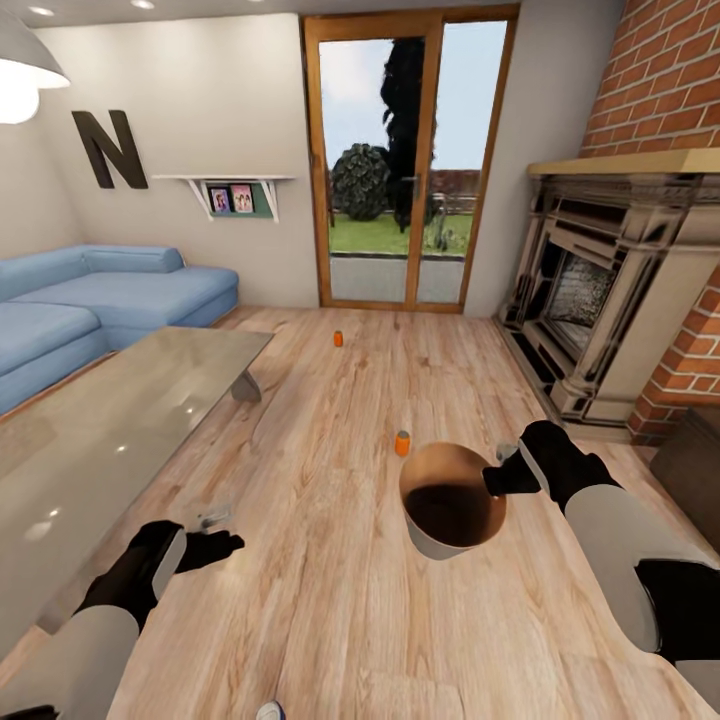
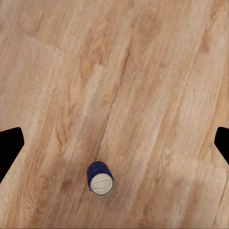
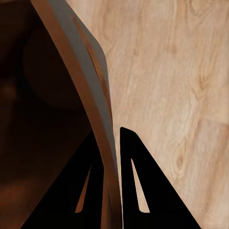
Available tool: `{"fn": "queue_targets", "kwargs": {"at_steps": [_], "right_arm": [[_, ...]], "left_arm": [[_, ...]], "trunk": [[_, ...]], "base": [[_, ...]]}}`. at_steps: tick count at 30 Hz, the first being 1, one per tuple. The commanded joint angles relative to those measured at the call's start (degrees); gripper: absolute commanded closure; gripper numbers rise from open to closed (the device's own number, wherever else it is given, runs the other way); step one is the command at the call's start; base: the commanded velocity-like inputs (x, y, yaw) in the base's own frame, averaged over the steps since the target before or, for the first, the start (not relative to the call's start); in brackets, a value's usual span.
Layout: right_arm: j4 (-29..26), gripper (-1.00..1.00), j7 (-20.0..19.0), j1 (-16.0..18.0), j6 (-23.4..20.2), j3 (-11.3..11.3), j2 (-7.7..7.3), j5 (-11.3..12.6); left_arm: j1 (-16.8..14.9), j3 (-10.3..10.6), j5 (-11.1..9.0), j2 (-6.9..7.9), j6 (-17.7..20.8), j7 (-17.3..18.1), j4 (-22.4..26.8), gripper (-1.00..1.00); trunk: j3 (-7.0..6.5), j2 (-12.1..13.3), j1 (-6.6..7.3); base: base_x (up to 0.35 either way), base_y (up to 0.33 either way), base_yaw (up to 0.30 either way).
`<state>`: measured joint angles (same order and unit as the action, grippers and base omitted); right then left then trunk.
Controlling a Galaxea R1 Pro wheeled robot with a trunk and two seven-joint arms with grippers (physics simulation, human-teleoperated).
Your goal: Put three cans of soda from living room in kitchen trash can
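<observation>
The right fingers [image 3: 102, 191] are pinching the bin's wall [image 3: 88, 81] between them, one inside the copper-brown bowl and one outside, so the right gripper [image 1: 500, 478] is holding the bin [image 1: 430, 545] up off the floor [image 1: 330, 600] at the robot's right front. The left fingers [image 2: 10, 145] are standing wide apart with nothing between them, their dark tips showing at the two edges of the left wrist view, and the left gripper [image 1: 212, 545] is hovering over bare planks beside the glass bench [image 1: 110, 420]. The blue can [image 2: 99, 179] is standing upright on the floor straight beneath that gripper, its long axis vertical and its grey top facing up at the wrist camera; in the head view just its top is peeking in at the bottom edge [image 1: 270, 711], close to the robot's base. That puts it much nearer the left arm than the right, which is busy with the bin anyway. Judging from this, the left arm is the one to drop down and close on the can's sides. The near orange can [image 1: 402, 443] is standing upright just beyond the bin's rim, and the far orange can [image 1: 338, 339] is well apart from it, toward the glass doors [image 1: 405, 160].
</observation>
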<state>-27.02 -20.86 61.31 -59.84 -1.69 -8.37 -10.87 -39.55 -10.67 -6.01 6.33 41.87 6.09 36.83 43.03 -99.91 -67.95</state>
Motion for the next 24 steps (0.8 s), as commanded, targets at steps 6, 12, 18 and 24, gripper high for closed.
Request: {"fn": "queue_targets", "kwargs": {"at_steps": [6,12,18,24], "right_arm": [[0.03,1.0,-0.23,0.04,-0.16,0.12,0.02,1.23],[0.03,1.0,-0.23,0.03,-0.16,0.04,0.02,1.24],[0.03,1.0,-0.22,0.03,-0.16,0.13,0.05,1.28],[0.05,1.0,-0.19,0.04,-0.16,0.19,0.04,1.29]], "left_arm": [[-0.03,0.1,0.18,-0.09,-2.2,-0.02,-1.18,-1.0],[-0.06,0.12,0.21,-0.16,-2.57,-0.09,-1.36,-1.0],[-0.07,0.12,0.14,-0.28,-2.66,-0.04,-1.4,-1.0],[-0.06,0.12,0.15,-0.39,-2.67,-0.03,-1.41,-1.0]], "trunk": [[1.07,-2.43,-1.32],[2.15,-4.83,-2.64],[3.23,-7.24,-3.95],[4.3,-9.65,-5.27]], "base": [[0.0,0.0,0.0],[0.0,0.0,0.0],[0.0,0.0,0.0],[0.0,0.0,0.0]]}}
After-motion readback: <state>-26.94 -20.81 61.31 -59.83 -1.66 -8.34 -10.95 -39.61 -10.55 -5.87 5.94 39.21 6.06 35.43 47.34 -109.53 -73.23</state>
